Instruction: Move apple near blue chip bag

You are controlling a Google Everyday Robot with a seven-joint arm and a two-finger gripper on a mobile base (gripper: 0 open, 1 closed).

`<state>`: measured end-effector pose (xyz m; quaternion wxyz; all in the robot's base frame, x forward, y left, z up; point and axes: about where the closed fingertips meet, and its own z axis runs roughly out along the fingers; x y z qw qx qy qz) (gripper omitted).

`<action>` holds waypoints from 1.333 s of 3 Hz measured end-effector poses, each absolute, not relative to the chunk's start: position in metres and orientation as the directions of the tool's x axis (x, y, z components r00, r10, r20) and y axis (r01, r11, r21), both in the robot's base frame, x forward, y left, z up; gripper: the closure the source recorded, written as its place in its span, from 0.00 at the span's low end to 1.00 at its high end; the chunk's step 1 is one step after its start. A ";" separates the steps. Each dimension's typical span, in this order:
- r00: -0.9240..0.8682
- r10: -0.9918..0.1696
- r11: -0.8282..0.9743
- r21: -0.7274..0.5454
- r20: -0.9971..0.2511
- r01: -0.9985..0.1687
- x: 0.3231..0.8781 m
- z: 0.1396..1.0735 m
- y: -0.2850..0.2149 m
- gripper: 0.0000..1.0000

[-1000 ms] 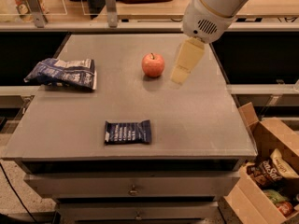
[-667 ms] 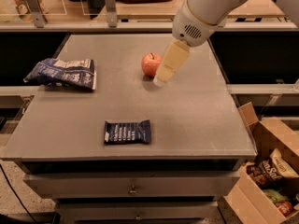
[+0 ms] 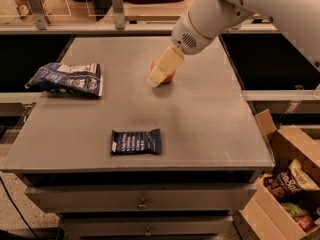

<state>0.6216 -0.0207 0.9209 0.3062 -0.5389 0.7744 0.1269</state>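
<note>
The red-orange apple [image 3: 169, 76] sits near the middle back of the grey table [image 3: 200, 124], mostly hidden behind my gripper. My gripper [image 3: 156, 79], cream-coloured, reaches down from the upper right on the white arm [image 3: 210, 19] and hovers over the apple, above its level. The blue chip bag [image 3: 67, 79], wrinkly dark blue foil with white patches and a white end, lies at the table's left edge, well to the left of the apple.
A small flat dark navy packet [image 3: 136, 141] lies near the table's front edge. An open cardboard box [image 3: 287, 184] with snack packets stands on the floor at the right. Shelves and a counter run along the back.
My gripper has swung left from the apple's right side and now covers most of the apple. The apple, bag and packet have not moved.
</note>
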 end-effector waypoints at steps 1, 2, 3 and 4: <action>-0.248 -0.711 0.418 -0.112 -0.658 -0.901 0.639 0.908 -0.013 0.00; -0.253 -0.677 0.427 -0.089 -0.691 -0.900 0.656 0.888 -0.003 0.00; -0.249 -0.651 0.426 -0.073 -0.717 -0.902 0.670 0.869 0.002 0.00; -0.245 -0.631 0.418 -0.057 -0.737 -0.907 0.680 0.850 0.007 0.00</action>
